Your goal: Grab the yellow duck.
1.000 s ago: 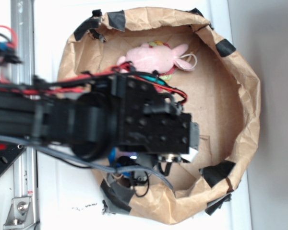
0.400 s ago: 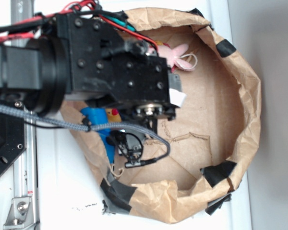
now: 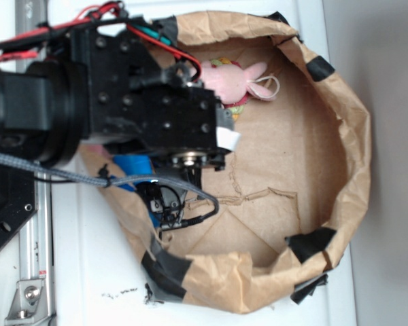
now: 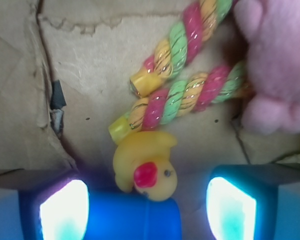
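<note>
Wrist view: yellow duck [image 4: 144, 172] lies between the released end effector [image 4: 145, 210] fingers, toward 6 o'clock, beak facing the camera.

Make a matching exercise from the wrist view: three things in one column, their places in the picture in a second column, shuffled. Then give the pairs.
Things:
1. yellow duck
2. rope toy
3. pink plush bunny

Places:
A. right edge, upper half of the picture
B. low centre, between the two lit claw fingers
C. middle and top, two twisted strands running diagonally

Pairs: 1-B, 2-C, 3-A
</note>
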Available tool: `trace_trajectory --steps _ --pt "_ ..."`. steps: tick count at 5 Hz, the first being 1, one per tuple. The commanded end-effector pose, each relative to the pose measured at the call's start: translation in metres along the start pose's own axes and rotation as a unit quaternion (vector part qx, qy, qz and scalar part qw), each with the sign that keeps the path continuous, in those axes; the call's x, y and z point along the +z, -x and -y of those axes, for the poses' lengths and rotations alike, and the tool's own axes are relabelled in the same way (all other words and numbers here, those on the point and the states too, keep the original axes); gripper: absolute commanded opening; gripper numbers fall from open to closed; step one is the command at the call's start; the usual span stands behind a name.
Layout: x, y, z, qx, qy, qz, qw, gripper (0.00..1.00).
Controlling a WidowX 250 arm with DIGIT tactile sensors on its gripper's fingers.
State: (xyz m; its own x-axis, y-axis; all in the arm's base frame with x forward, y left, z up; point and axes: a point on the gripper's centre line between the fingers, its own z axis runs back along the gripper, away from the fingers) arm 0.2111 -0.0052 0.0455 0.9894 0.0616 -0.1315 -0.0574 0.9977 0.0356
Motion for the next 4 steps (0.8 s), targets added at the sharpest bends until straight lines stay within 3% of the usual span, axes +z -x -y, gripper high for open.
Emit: trace_trajectory --steps 1,3,4 --pt "-0.006 -0.002 0.013 0.006 0.005 0.001 1.000 1.00" --pt "-0.023 -0.013 0.003 0.079 0.050 -0.025 0.995 1.00" --pt "-0.025 -0.012 0.009 0.056 0.024 -0.024 0.998 0.00"
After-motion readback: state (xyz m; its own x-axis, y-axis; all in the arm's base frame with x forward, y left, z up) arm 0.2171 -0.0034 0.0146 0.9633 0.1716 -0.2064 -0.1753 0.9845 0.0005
